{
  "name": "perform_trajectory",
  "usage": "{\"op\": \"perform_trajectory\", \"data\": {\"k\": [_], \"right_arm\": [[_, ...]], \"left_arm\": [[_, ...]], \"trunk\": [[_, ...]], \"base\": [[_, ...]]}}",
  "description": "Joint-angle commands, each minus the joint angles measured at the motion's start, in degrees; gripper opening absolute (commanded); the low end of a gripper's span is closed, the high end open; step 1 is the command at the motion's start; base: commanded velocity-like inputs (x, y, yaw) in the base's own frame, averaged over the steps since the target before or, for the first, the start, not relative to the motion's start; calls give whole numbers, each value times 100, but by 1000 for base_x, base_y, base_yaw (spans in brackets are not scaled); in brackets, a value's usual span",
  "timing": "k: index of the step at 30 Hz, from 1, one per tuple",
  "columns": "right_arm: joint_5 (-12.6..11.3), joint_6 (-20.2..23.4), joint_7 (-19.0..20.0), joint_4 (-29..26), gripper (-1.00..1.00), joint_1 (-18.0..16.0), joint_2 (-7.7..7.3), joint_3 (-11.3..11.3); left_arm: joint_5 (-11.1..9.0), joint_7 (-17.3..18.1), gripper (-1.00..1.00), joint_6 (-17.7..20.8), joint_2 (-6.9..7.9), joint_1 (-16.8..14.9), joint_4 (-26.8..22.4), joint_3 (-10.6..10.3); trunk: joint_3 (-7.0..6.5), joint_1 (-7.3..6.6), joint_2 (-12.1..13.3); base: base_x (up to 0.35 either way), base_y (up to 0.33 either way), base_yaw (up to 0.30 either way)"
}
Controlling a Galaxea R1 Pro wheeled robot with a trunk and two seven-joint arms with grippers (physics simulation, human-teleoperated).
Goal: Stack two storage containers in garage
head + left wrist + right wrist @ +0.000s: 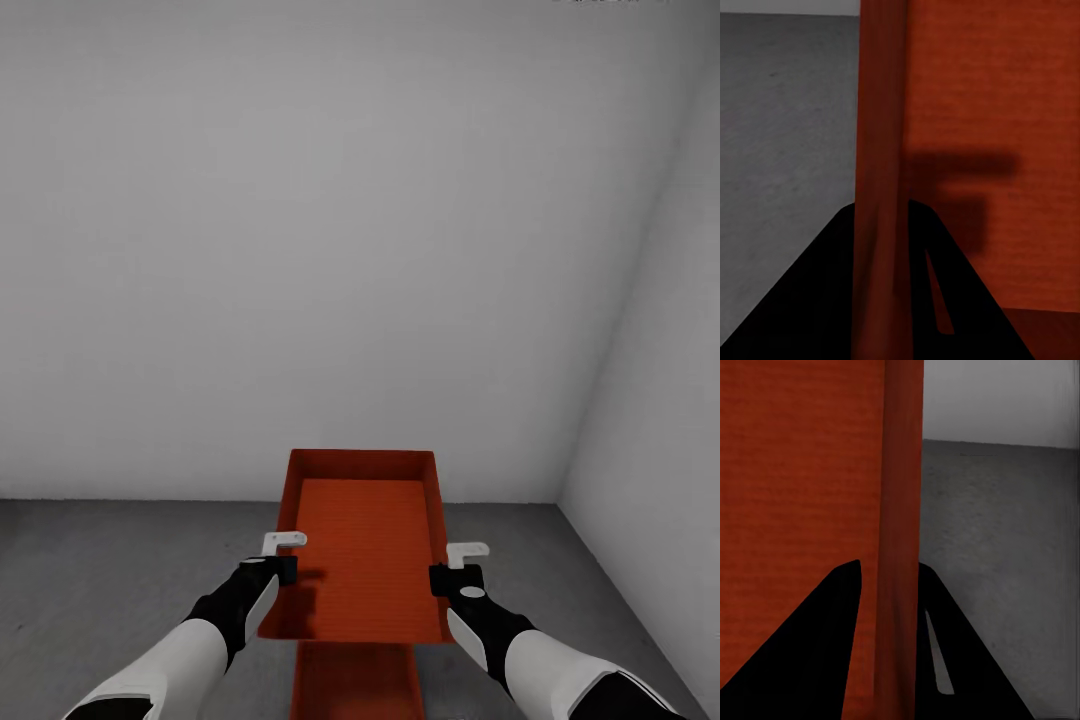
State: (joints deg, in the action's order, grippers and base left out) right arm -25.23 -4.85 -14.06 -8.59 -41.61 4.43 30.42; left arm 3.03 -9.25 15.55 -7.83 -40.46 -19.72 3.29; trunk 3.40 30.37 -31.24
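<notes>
One orange-red storage container [365, 545] hangs level above the dark grey floor [110, 570], open side up, long axis pointing away from me. My left gripper [284, 570] is shut on its left wall [880, 150], which runs between the dark fingers [817, 307]. My right gripper [447, 577] is shut on its right wall [902, 510], again between the fingers [817, 652]. Part of the second storage container [355, 682] shows lower down, under the near end of the held one; whether they touch cannot be told.
This is the garage: a plain pale grey wall [300, 250] stands close ahead. A second wall [660, 400] meets it in a corner at the right. Bare concrete floor lies on both sides of the containers.
</notes>
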Motion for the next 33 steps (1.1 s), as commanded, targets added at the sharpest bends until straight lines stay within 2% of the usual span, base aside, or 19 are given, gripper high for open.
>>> {"op": "perform_trajectory", "data": {"k": [1,12,26,33], "right_arm": [[-96,-33,-9,43,-100,-5,-3,52],[-96,-19,-5,45,-100,-5,-3,52],[-96,-34,-5,44,-100,-5,-9,52],[-96,-50,0,43,-100,-5,-12,52]], "left_arm": [[110,-21,-100,45,1,-5,-348,115],[106,-22,-100,45,1,-5,-348,120],[109,-21,-100,45,1,-5,-348,114],[109,-23,-100,45,1,-5,-348,114]], "trunk": [[12,3,-11],[14,3,-11],[127,3,-11],[133,3,-11]], "base": [[0,0,-62],[0,0,-8],[0,0,0],[0,0,0]]}}
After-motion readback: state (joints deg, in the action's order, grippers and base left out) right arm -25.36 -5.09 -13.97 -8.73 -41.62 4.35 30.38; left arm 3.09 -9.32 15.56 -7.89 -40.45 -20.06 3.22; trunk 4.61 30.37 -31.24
